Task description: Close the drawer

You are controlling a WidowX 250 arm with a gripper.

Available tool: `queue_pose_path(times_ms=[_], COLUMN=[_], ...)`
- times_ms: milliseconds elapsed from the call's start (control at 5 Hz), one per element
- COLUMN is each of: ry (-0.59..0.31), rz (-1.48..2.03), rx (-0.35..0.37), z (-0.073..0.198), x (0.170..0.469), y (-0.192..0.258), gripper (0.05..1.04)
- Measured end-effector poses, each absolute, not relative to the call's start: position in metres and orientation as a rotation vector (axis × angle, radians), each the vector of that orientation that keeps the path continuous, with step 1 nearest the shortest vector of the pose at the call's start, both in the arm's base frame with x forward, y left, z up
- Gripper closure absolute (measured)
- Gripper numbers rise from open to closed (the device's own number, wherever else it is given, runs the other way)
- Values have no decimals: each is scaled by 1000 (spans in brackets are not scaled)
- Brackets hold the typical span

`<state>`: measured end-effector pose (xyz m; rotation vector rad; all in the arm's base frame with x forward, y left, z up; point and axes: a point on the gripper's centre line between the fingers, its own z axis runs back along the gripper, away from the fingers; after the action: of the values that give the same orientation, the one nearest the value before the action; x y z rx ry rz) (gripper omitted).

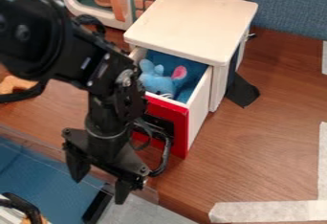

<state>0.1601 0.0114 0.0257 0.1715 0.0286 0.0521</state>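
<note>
Black two-finger gripper (100, 190), jaws spread, hangs near red-fronted white drawer (180, 139); drawer open, blue plush toy (155, 82) inside.

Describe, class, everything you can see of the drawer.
The drawer stands partly out of its pale cabinet. It has a white, wooden-looking side wall, a red front with a black patch, and a blue inside. A light-blue plush toy with a pink ear lies in it. The robot arm hides some of its front.
</note>
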Motion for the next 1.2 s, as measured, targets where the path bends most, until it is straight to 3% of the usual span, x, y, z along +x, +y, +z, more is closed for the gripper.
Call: queue_pose_path(times_ms=[600,1200], ry=[15,7], rz=[65,69], rx=[149,174], z=[31,15], x=[188,213], y=[1,2], gripper=[85,84])
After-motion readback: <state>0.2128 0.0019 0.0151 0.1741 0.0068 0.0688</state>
